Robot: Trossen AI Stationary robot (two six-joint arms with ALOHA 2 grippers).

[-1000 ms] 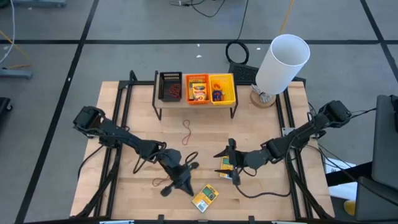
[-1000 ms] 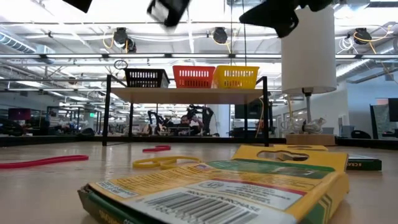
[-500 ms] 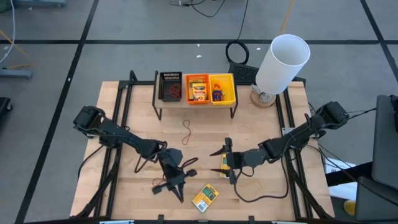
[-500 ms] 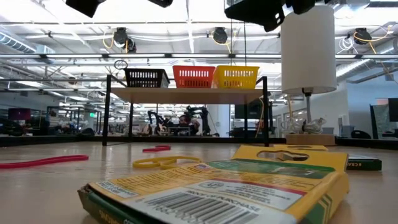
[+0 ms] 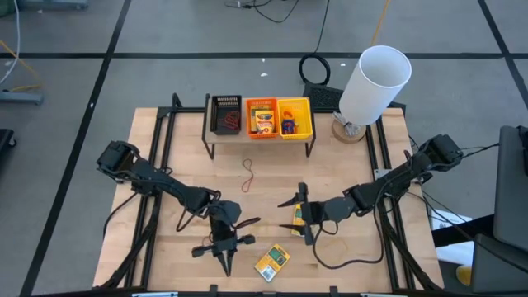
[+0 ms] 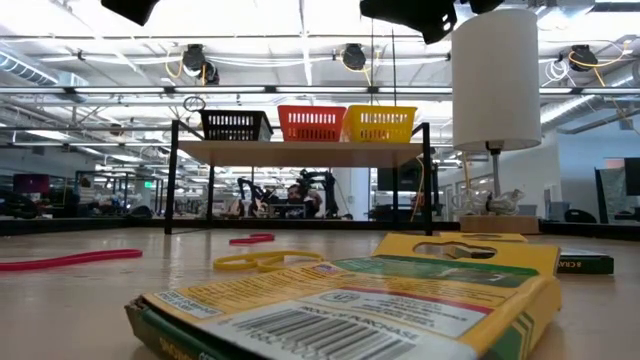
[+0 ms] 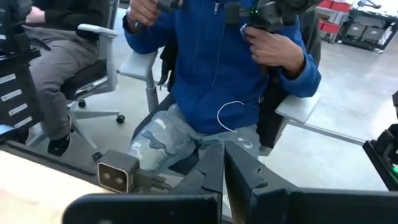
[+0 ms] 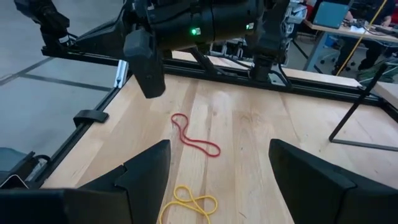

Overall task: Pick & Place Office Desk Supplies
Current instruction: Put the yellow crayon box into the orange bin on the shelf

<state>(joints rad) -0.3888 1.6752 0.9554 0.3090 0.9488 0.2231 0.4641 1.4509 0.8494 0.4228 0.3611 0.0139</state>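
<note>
One flat yellow pack lies near the table's near edge and fills the low view's foreground. A second pack lies partly under my right gripper, which hovers over it with fingers partly open. A yellow rubber band and a red one lie on the wood ahead of it. My left gripper is raised left of the first pack. It points level toward the near edge, its fingers shut, with nothing visible between them.
A low shelf at the far side carries a black bin, an orange bin and a yellow bin. A big white cylinder stands at the far right corner. A person in blue sits beyond the near edge. Another yellow band lies right of the packs.
My left gripper has risen out of the low view, swung toward the table's left and near edge, and turned to point at the near edge. My right gripper has shifted slightly toward the left, then kept still. The packs and bands have stayed in place.
</note>
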